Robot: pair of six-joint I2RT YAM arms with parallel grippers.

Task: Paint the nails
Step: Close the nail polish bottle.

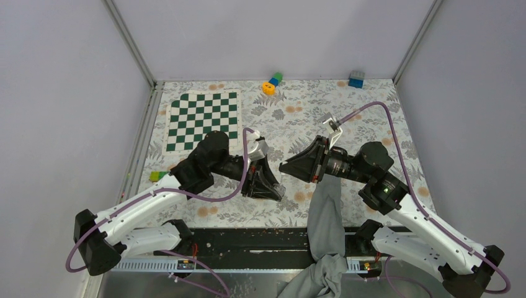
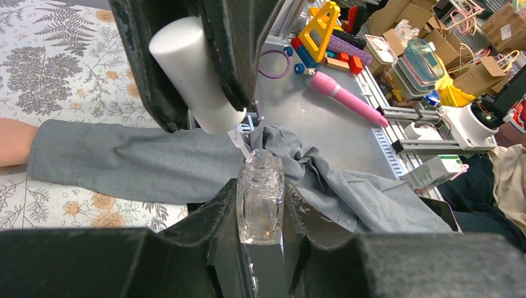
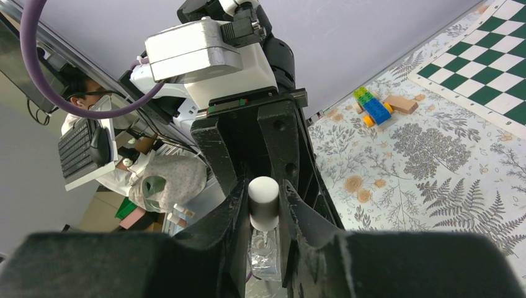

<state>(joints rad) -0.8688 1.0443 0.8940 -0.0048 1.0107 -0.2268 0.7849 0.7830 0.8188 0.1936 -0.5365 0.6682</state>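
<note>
My left gripper point(image 1: 268, 186) is shut on a small clear glass bottle point(image 2: 260, 208), its open neck pointing at the right gripper. My right gripper point(image 1: 290, 167) is shut on a white cylindrical cap point(image 3: 263, 200) that carries a thin brush point(image 2: 243, 149). The brush tip sits at the bottle's mouth. Both grippers meet nose to nose mid-table. A grey sleeve point(image 1: 325, 214) runs in from the near edge under the right gripper. A patch of bare skin point(image 2: 11, 141) shows at the sleeve's end. The nails are hidden.
A green-and-white chessboard point(image 1: 201, 121) lies at the back left. Toy blocks point(image 1: 271, 82) and a blue block point(image 1: 356, 79) stand along the far wall. Another small block point(image 1: 158, 176) sits near the left arm. Grey walls close three sides.
</note>
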